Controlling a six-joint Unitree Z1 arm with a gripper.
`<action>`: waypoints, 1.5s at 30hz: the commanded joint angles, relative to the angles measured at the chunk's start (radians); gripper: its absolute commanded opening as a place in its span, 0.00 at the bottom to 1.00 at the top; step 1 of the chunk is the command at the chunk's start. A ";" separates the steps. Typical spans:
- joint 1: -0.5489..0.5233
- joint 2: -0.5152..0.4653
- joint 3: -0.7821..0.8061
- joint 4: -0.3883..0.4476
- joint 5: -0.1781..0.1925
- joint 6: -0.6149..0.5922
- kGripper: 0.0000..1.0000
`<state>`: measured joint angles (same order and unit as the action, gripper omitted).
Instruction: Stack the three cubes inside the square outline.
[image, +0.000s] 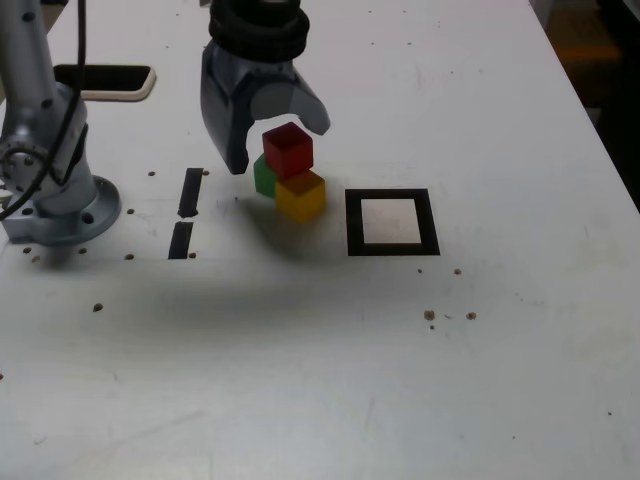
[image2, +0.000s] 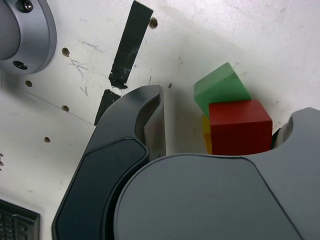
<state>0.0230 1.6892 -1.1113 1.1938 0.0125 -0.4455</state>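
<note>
Nearest the exterior camera, only bare white table (image: 300, 400), flecked with a few small dark specks. Going from the exterior view's left: the arm's grey base (image: 55, 195) bolted down, then two short black bar marks (image: 186, 212), one above the other. Next, the gripper (image: 268, 140), hanging over the cubes with jaws spread wide and nothing held; in the wrist view one finger (image2: 150, 120) standing clear of the blocks, with open table between, the other finger at the far side of the red cube (image: 288, 148), contact there impossible to judge. Below it, a small pile: red cube resting on top, straddling the green cube (image: 264, 178) and the yellow cube (image: 300, 196), the two lower blocks touching on the table. Just to the right of the pile, apart from it, the square outline (image: 392, 222), white centre bare. By judgement, early in the task: no cube inside the frame yet, red cube the likely first pick. Next move calling for a straight descent around the red block, closing squarely on its sides without nudging the two beneath, then lifting and carrying right to the frame's centre.
</note>
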 joint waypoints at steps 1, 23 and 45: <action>0.004 0.007 0.000 -0.008 0.004 -0.004 0.79; -0.034 0.014 -0.142 0.004 0.119 -0.019 0.27; -0.200 0.307 -0.398 0.039 0.069 0.130 0.26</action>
<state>-0.1830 1.9804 -1.5123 1.2345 0.0876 -0.3304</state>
